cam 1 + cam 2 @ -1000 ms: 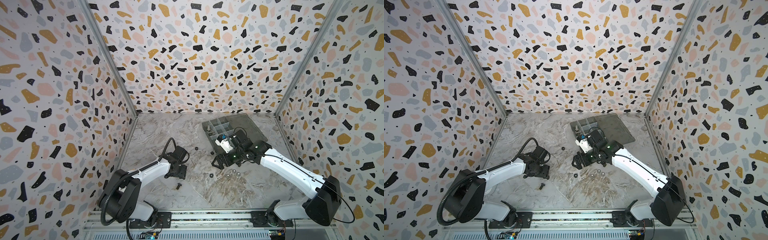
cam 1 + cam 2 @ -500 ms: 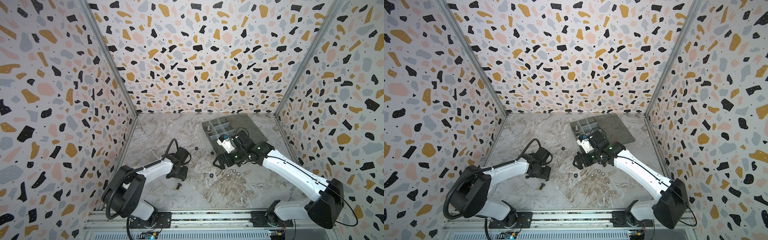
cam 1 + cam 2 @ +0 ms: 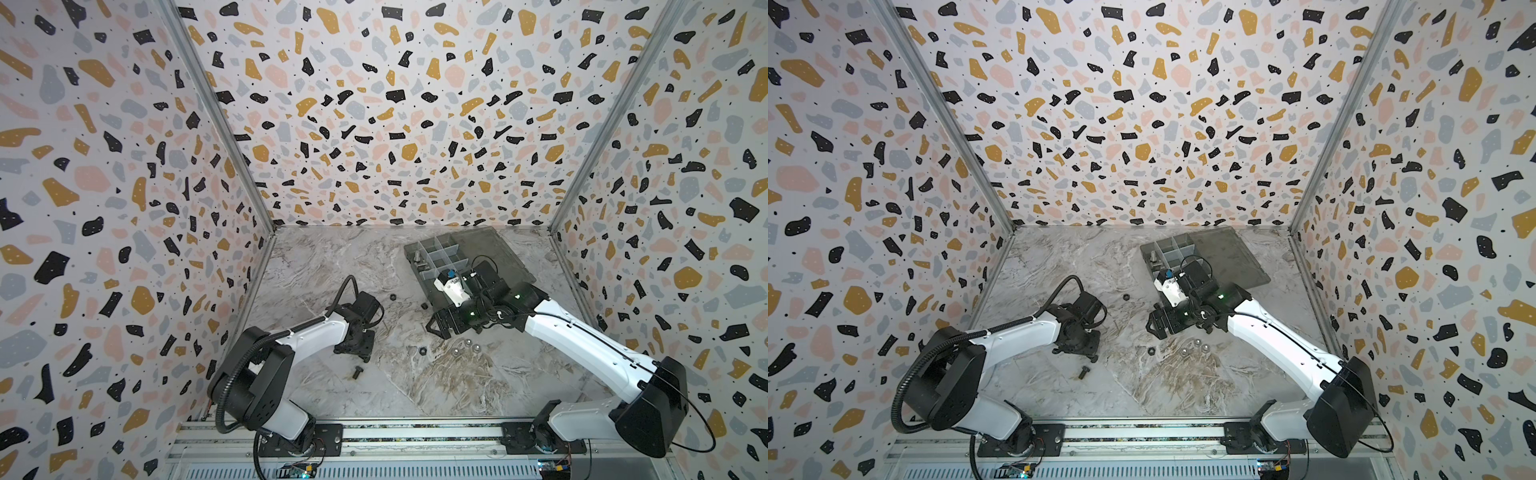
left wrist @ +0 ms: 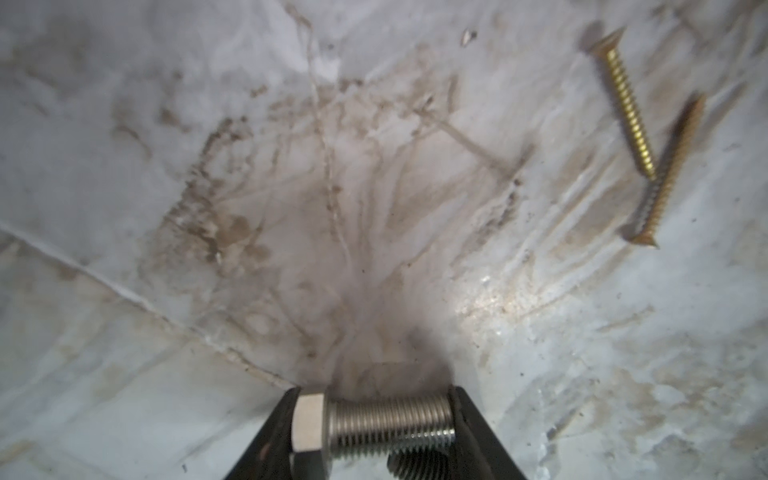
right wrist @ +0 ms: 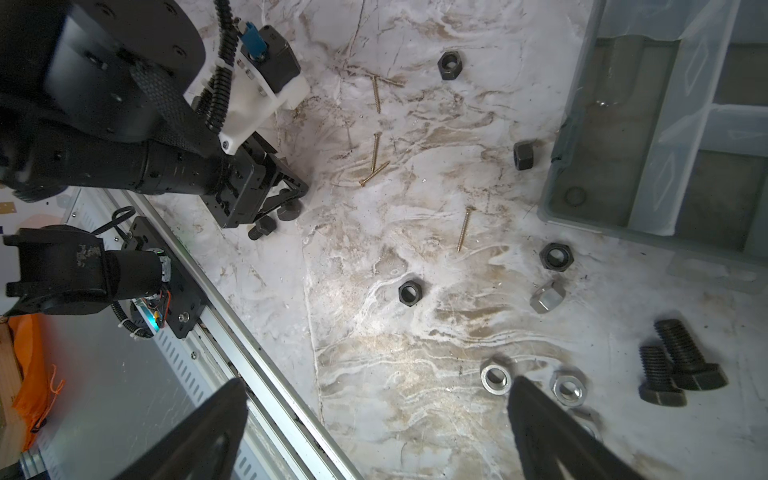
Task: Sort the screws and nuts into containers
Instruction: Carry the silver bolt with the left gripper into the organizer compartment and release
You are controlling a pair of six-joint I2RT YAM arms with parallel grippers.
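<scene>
**Walls** (image 3: 374, 124): speckled panels that close the far, left and right sides.

**Table** (image 3: 324, 257): marble-look top. Bare room lies at the far left and along the near middle. A metal rail (image 3: 415, 432) runs along the near edge.

**Right arm** (image 3: 582, 345): reaches from near right toward the middle, and its wrist covers the near end of the box.

**Box** (image 3: 432, 255): smoky grey with pale dividers, standing far right.
- Its flat lid (image 3: 494, 253) lies open beside it, close to the right wall.
- The far-left compartment holds small silver pieces (image 3: 419, 261), too small to name.
- The right wrist view shows only one corner (image 5: 648, 124), cut by the frame.

**Right gripper** (image 5: 376, 384): jaws spread wide with nothing between them, just near of the box.

**Left gripper** (image 4: 376, 392): clamped lengthwise on a silver bolt (image 4: 374, 419), left of the middle. The head is against one finger and the thread tip against the other. A second threaded end below it is cut off, and what it is cannot be told.

**Black bolts** (image 5: 685, 357): two lie touching, seen whole only from the right wrist. A third bolt (image 3: 357, 372) lies just near of the left gripper.

**Black nuts** (image 5: 410, 293): four lie scattered between the grippers and the box, one just beside the box wall (image 5: 523, 154).

**Silver nuts** (image 5: 496, 379): these lie beside a right finger, with one partly hidden behind it.

**Brass screws** (image 4: 625, 104): thin and hard to find in both top views. Two meet in a V.
</scene>
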